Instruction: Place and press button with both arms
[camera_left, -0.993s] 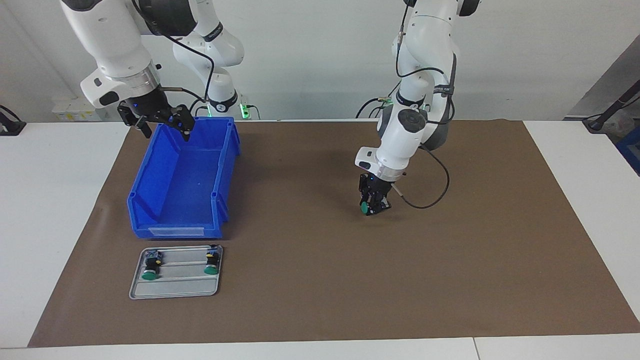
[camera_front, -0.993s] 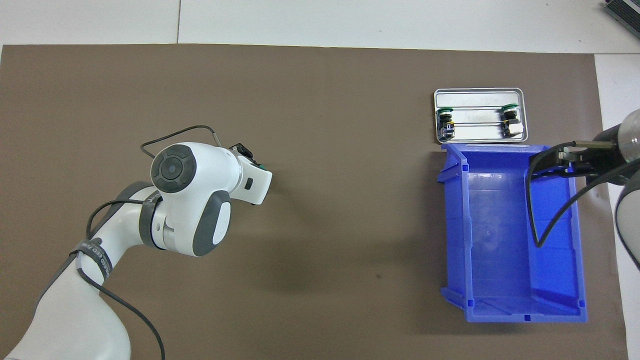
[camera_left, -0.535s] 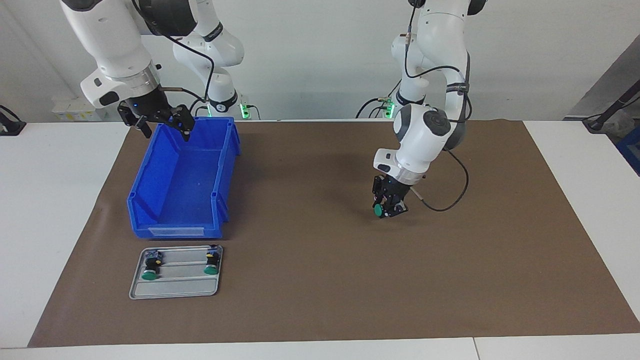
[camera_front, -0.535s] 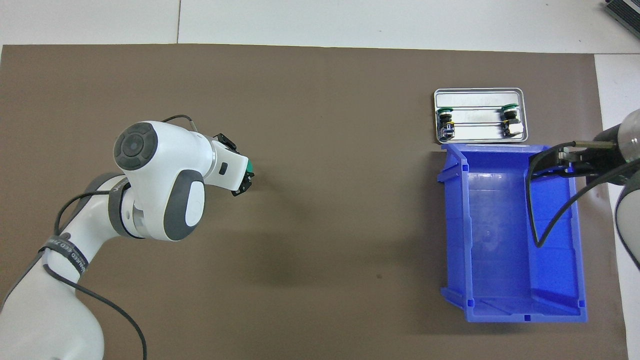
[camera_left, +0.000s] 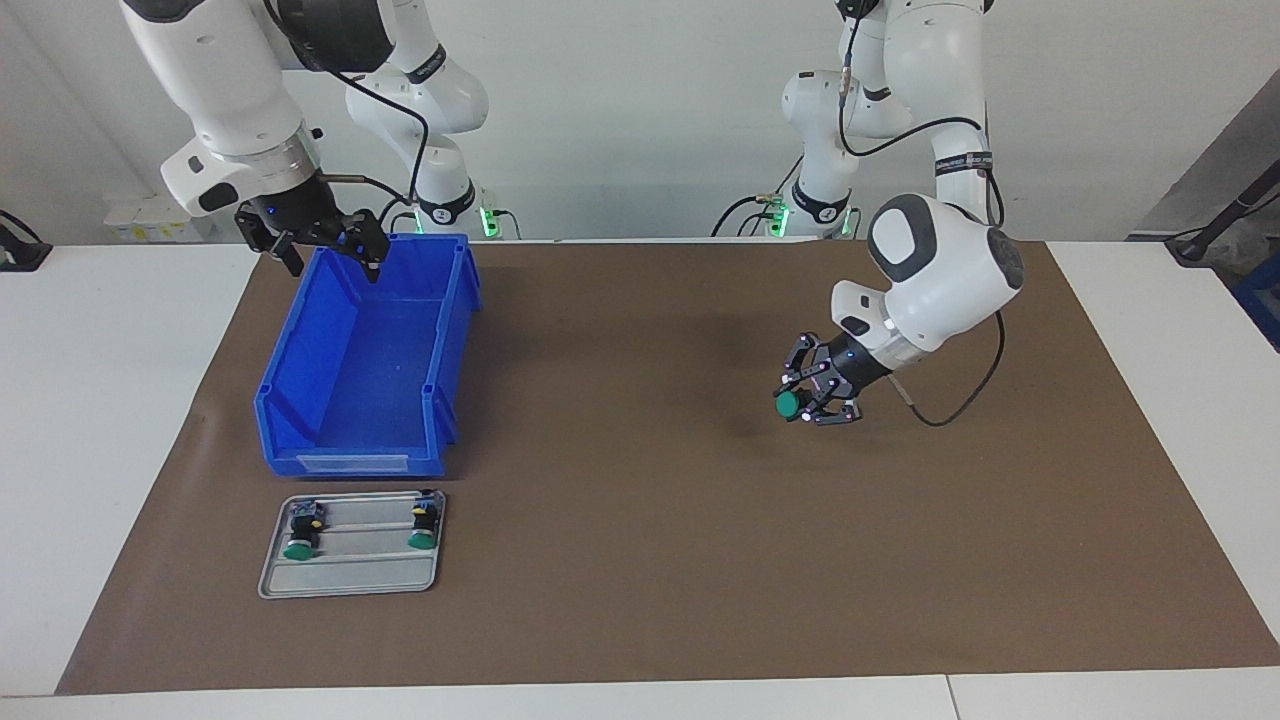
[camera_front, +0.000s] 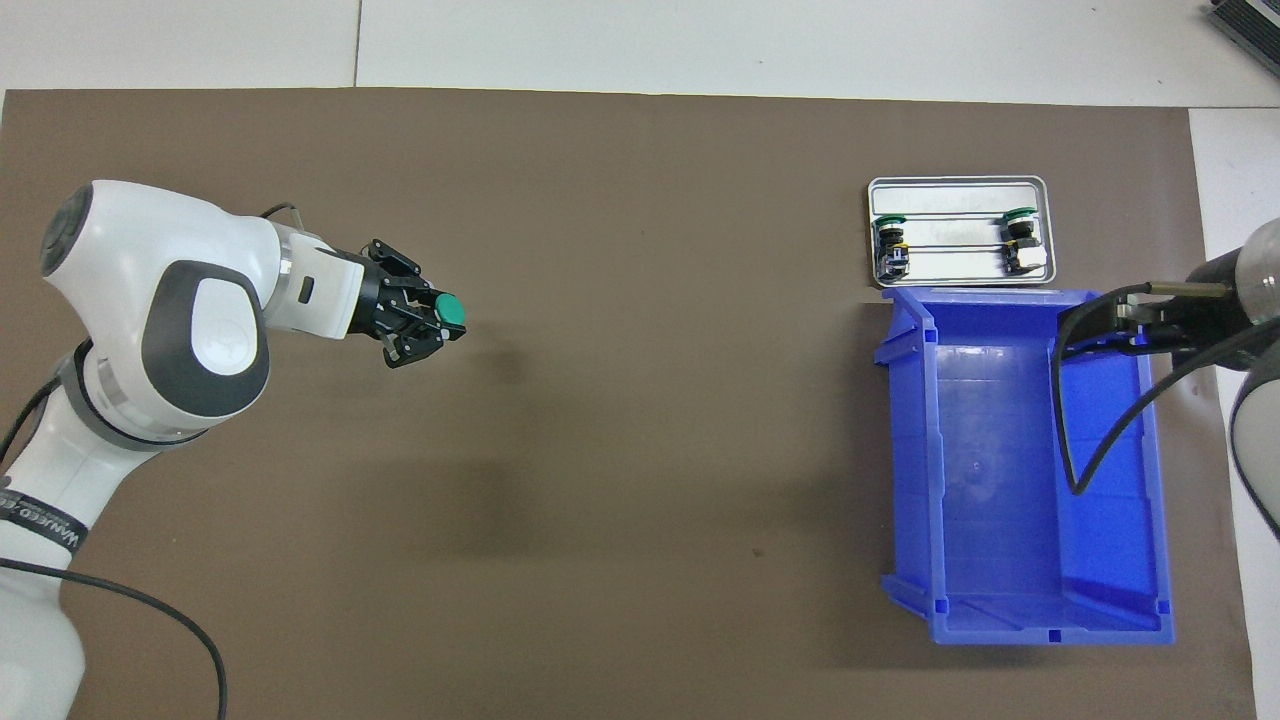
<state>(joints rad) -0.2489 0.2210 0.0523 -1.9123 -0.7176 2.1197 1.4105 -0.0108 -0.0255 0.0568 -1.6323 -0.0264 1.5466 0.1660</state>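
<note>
My left gripper (camera_left: 808, 404) is shut on the button (camera_left: 788, 404), held sideways a little above the brown mat (camera_left: 640, 560), toward the left arm's end of the table. The green cap points toward the right arm's end. In the overhead view the left gripper (camera_front: 432, 322) and the button's cap (camera_front: 451, 311) show clearly. My right gripper (camera_left: 322, 250) is open and empty. It hangs over the rim of the blue bin (camera_left: 350, 462) at the end farthest from the robots. It also shows in the overhead view (camera_front: 1105, 322).
The blue bin (camera_front: 1000, 625) has nothing in it and stands at the right arm's end. A small metal tray (camera_left: 350, 578) lies just farther from the robots than the bin. It holds two more green-capped buttons (camera_left: 298, 548) (camera_left: 421, 538).
My left arm has swung toward its own end of the table and tilted its wrist, so the held button has tilted with it. The right arm has not moved.
</note>
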